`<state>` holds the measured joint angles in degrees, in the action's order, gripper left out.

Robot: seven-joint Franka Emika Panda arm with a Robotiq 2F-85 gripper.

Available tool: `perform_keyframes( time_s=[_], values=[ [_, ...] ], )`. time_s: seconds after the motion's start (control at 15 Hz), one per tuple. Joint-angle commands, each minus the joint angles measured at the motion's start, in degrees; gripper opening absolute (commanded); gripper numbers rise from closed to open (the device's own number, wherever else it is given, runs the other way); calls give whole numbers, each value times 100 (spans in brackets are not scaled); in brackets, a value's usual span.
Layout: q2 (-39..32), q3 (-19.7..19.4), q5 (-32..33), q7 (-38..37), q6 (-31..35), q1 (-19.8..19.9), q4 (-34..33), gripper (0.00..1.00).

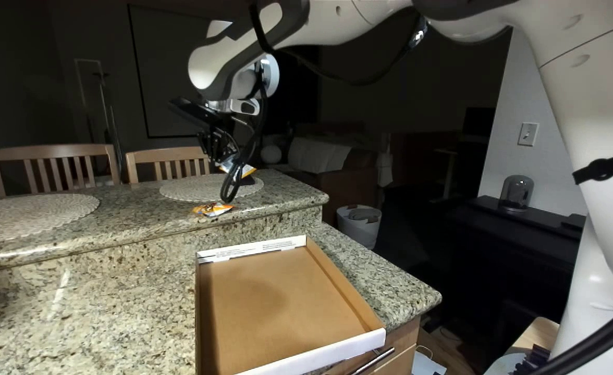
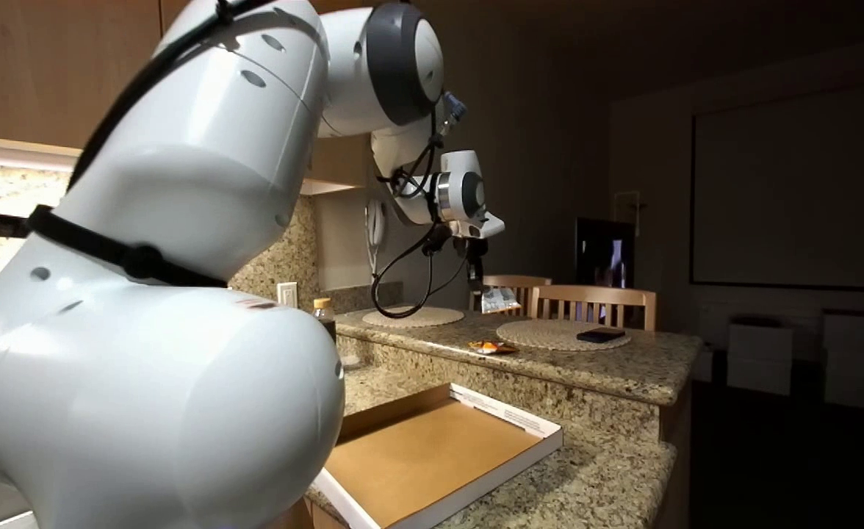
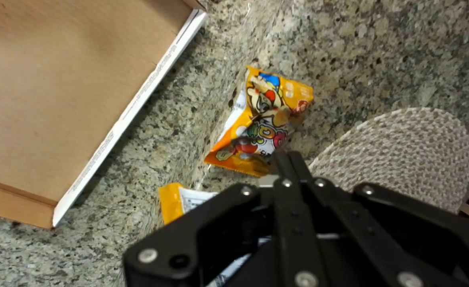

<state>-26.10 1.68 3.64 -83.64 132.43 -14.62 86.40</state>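
Observation:
My gripper [image 3: 289, 156] is shut, its fingertips close together. A white and orange packet [image 2: 500, 299] hangs from it in the air above the raised counter. That packet [image 1: 240, 169] also shows at the gripper [image 1: 221, 159] in an exterior view. In the wrist view only its yellow and white end [image 3: 176, 201] comes out past the dark finger links, which hide where it is pinched. An orange snack bag [image 3: 260, 119] with cartoon print lies on the granite near the ledge's edge, below the fingertips. Both exterior views show this bag [image 1: 212, 209] [image 2: 492, 347] too.
A shallow cardboard box [image 1: 280, 307] with white rims lies on the lower counter, beneath the granite step [image 1: 275, 217]. Woven placemats [image 2: 549, 334] [image 1: 30, 213] rest on the raised ledge, a dark phone [image 2: 601, 335] on one. Wooden chairs [image 1: 56, 152] stand behind.

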Motion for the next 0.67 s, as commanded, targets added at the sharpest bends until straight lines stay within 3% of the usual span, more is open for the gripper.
perform_keyframes(
  time_s=[0.0,0.27,0.6],
  values=[
    [-763,94,-450,330,-949,175,-1240,1],
    [-1383,-33,-548,188,-1622,250,-2135,1],
    [-1870,-47,-628,194,-1904,325,-2792,1]
  ],
)
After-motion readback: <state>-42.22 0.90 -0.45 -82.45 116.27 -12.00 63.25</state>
